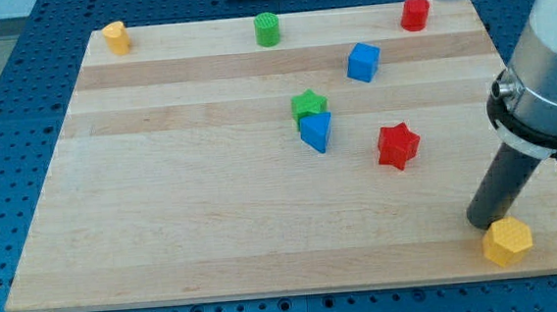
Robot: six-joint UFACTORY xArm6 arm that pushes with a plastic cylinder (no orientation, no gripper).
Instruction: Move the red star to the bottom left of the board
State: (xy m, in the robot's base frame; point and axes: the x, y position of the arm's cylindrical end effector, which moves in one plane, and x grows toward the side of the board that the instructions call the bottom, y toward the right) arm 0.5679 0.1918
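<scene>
My tip (pixel 480 223) is resting at the wooden board's (pixel 165 223) lower right, seemingly touching the yellow hexagonal block (pixel 508 241). The red star-shaped block (pixel 398 146) is lying up-left of it. The rod has no fingers to report.

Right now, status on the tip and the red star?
My tip bottom right, beside yellow block. Red star mid-right, untouched. Blue block, green star lie leftward.

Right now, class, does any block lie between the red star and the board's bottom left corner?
No. The red star has bare wood down to the bottom left. The blue triangular block and green star sit to its left, above that line. My tip is to its lower right, beside the yellow block.
</scene>
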